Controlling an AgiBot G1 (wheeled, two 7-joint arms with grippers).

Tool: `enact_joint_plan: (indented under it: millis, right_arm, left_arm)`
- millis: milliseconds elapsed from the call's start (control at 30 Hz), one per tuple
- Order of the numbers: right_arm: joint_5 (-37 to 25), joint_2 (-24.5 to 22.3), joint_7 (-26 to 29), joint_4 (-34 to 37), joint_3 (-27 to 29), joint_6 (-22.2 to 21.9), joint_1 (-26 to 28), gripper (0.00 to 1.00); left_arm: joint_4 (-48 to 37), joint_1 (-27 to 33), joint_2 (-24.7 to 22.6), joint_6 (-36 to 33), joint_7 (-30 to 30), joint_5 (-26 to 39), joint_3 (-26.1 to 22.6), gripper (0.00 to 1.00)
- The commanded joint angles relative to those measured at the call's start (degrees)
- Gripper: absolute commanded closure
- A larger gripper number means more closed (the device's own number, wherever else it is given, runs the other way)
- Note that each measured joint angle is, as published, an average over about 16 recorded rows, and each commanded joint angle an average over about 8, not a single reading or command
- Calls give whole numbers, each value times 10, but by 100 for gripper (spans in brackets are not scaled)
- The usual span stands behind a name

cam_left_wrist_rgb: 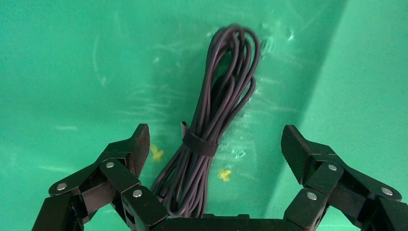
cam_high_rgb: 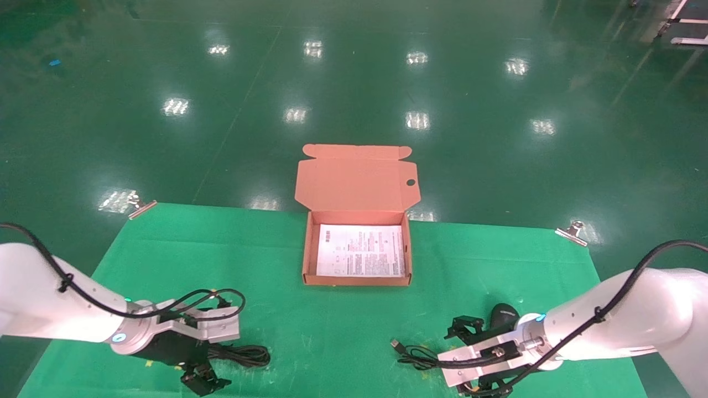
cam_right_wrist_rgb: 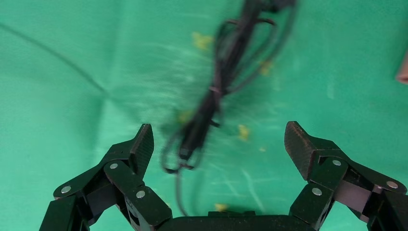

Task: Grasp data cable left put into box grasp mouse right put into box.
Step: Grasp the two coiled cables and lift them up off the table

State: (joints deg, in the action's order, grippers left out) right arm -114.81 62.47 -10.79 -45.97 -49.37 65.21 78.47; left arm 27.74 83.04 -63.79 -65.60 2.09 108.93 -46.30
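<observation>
Left wrist view puts our left gripper spread wide, one finger on each side of the data cable, which lies on the green mat near our left front edge. We judge it light, limp and springy: loose loops would slip or snag, so the surest hold looks to be across the bundle at its dark strap, where the strands are bound tight.

On our right, the right gripper is likewise spread, hovering over the mouse's bundled USB cord and gripping nothing. The mouse sits just beyond that gripper in the head view, partly hidden. We expect it to be rigid, smooth and rounded, so it could slide out; we would pinch across its narrow sides, with the soft cord trailing.

Farther off, at the mat's far middle, the box stands open, lid flap raised, a white leaflet lying flat inside.

We count one cable bundle, one mouse, one box, one leaflet.
</observation>
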Motion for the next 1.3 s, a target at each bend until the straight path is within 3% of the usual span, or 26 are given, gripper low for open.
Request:
enact_joint_plan:
  millis: [33, 100, 133, 1300]
  right_arm:
    - [-4, 10, -8, 23, -1, -14, 0, 71]
    - [-3, 14, -12, 32, 0, -21, 0, 96]
    - [-3, 15, -14, 35, 0, -22, 0, 100]
    - [-2, 11, -11, 27, 1, -19, 0, 100]
  left_arm:
    - [-23, 5, -7, 8, -11, 1, 0, 73]
    - [-35, 7, -9, 15, -14, 0, 2, 98]
    - [-39, 7, -10, 18, -15, 0, 3, 100]
    - [-27, 6, -8, 12, -13, 0, 1, 100]
